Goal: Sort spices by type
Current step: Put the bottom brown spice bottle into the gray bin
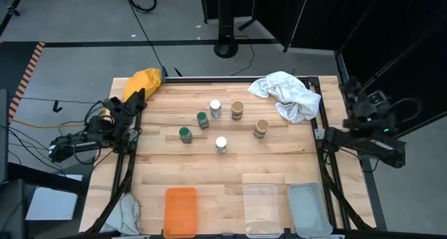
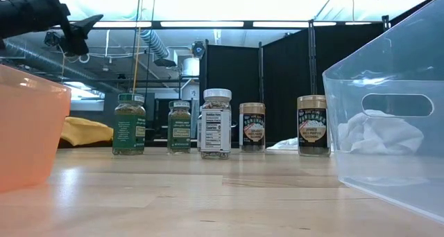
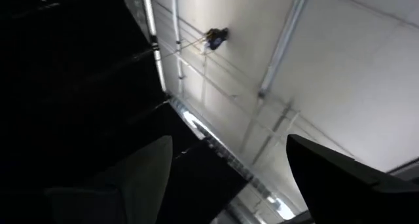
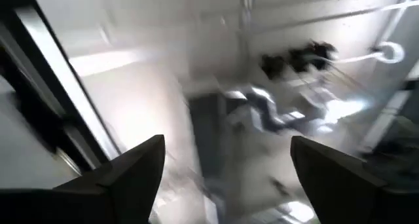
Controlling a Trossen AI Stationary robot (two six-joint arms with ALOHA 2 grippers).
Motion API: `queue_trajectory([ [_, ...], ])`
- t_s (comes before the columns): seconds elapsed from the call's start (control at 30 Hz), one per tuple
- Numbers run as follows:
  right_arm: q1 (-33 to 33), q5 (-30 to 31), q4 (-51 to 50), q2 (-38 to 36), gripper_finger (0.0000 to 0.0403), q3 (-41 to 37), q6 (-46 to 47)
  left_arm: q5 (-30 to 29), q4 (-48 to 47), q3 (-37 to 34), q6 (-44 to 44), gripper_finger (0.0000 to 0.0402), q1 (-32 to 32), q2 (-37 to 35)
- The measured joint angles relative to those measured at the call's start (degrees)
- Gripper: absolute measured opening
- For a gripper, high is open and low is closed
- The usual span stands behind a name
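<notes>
Six small spice jars stand upright on their bases mid-table. Two have green lids (image 1: 202,118) (image 1: 184,134), two white lids (image 1: 215,107) (image 1: 221,144), two tan lids (image 1: 237,110) (image 1: 261,127). The low view shows five of them in a row: green (image 2: 130,124), green (image 2: 179,126), white (image 2: 216,124), tan (image 2: 252,127), tan (image 2: 313,125). My left gripper (image 1: 138,97) (image 3: 229,145) is open at the table's far left corner, raised and pointing upward. My right gripper (image 4: 226,178) is open too; its arm (image 1: 367,120) is moving, raised beyond the right edge.
Along the near edge lie an orange tray (image 1: 181,211), a clear tray (image 1: 260,209) and a grey tray (image 1: 307,209). A yellow cloth (image 1: 143,82) sits at the far left corner and a white cloth (image 1: 286,93) at the far right. Bare wood separates jars and trays.
</notes>
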Motion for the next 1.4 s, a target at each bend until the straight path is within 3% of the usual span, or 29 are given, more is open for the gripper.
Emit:
queue_trajectory([
  [0.1, 0.00, 2.84, -22.95, 2.34, 0.0337, 11.46, -3.94, 1.16, -0.24, 1.56, -0.01, 0.0305, 0.00, 0.03],
  [0.2, 0.00, 2.75, -40.68, 7.95, 0.0337, 21.26, -0.25, 1.22, -0.15, 2.84, 0.13, 0.0305, 0.00, -0.02],
  [0.33, 0.00, -4.70, -53.44, 17.08, 0.0337, 30.68, 4.94, 1.31, -1.20, 3.39, 3.11, 0.0305, 0.00, 0.00],
  [0.5, 0.02, -9.43, -65.49, 29.46, 0.0337, 35.96, 3.22, 1.33, -5.53, 3.44, 0.80, 0.0305, 0.00, 0.04],
  [0.83, 4.05, -21.37, -75.98, 54.60, 0.0337, 36.01, -3.84, 3.52, -7.38, 3.46, 0.06, 0.0305, 0.00, 0.04],
  [1.17, 4.94, -11.80, -82.58, 70.97, 0.0349, 36.01, -13.95, 4.16, -9.88, 3.50, 0.18, 0.0305, 0.00, 0.04],
  [1.4, 4.94, -6.00, -82.61, 76.19, 0.0364, 36.02, -19.02, 4.16, -11.93, 3.50, 0.20, 0.0305, 0.00, 0.07],
])
